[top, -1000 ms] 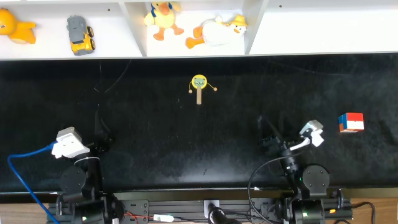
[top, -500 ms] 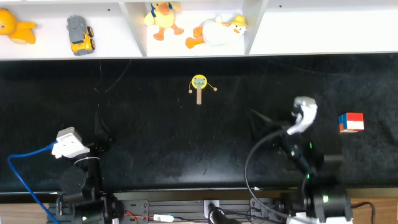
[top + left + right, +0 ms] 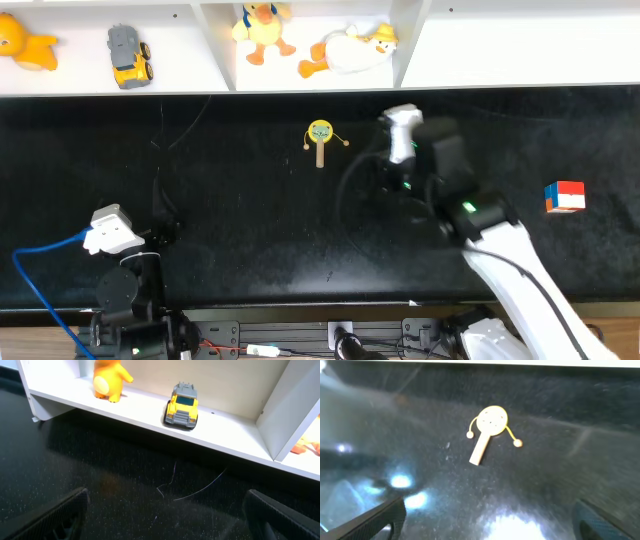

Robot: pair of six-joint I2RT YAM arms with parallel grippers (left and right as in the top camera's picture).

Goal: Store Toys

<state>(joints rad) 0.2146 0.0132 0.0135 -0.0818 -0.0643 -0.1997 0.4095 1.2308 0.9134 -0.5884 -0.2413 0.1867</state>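
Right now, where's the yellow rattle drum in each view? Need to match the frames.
Top view: the rattle drum lies on the black mat, near the centre, just below the white shelf.
Left wrist view: not in it; that camera faces the yellow truck on the shelf.
Right wrist view: middle of the picture, handle pointing away from the shelf.
Shared landmark: the shelf's white front edge.

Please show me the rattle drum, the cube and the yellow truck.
rattle drum [image 3: 492, 420], right wrist view, its round head.
cube [image 3: 565, 197], top view, its middle.
yellow truck [image 3: 182, 410], left wrist view, its yellow bonnet.
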